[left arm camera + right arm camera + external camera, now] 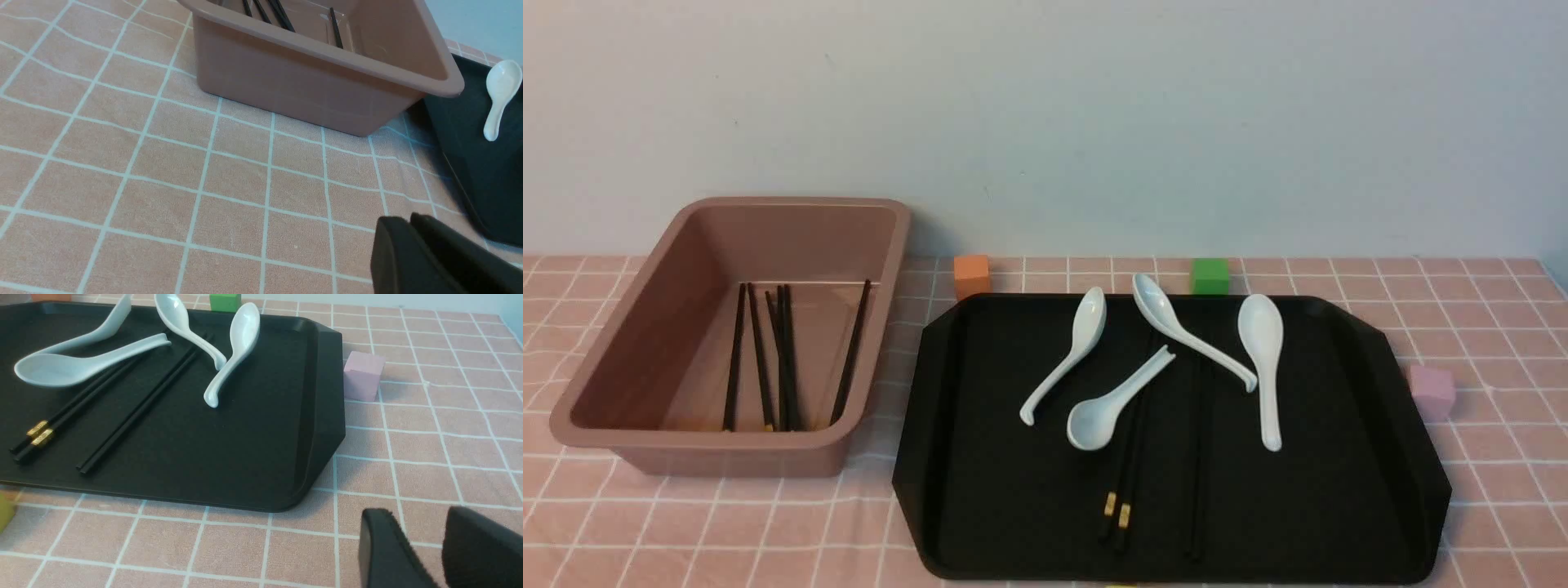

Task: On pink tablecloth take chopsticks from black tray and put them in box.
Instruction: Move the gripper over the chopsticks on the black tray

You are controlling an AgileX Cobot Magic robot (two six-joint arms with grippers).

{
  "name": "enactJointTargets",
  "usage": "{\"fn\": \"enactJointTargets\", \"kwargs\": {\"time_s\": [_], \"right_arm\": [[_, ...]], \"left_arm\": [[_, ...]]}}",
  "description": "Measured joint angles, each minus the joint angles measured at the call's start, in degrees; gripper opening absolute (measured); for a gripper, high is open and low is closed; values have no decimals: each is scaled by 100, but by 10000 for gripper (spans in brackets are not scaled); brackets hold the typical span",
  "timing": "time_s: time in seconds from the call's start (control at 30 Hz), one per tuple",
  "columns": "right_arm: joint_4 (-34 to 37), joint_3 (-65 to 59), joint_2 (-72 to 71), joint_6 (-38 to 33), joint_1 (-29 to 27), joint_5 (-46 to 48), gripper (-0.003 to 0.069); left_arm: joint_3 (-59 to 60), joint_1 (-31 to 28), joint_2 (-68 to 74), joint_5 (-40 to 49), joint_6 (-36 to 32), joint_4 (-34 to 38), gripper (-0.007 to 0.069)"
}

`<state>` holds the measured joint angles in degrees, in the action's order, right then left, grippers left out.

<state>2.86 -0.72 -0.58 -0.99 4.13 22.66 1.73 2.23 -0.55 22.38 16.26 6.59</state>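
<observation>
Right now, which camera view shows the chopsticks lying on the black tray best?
The right wrist view: the chopsticks stand out against the black tray, gold bands and ends distinct. The front view shows them faintly, black on black, partly under white spoons. The left wrist view shows only a tray corner, none of them.

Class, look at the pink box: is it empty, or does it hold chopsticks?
Not empty: the box holds several black chopsticks lying lengthwise on its floor, seen from the front.
</observation>
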Motion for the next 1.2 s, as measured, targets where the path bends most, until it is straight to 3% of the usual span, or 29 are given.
{"fn": "enactJointTargets", "kwargs": {"time_s": [1.03,1.17,1.2], "right_arm": [[-63,-20,0,5,0,-147,240],[452,-76,0,490,0,-773,240],[831,-76,0,880,0,-1198,240]], "left_arm": [[0,0,0,1,0,0,73],[0,0,0,1,0,0,75],[0,0,0,1,0,0,75]]}}
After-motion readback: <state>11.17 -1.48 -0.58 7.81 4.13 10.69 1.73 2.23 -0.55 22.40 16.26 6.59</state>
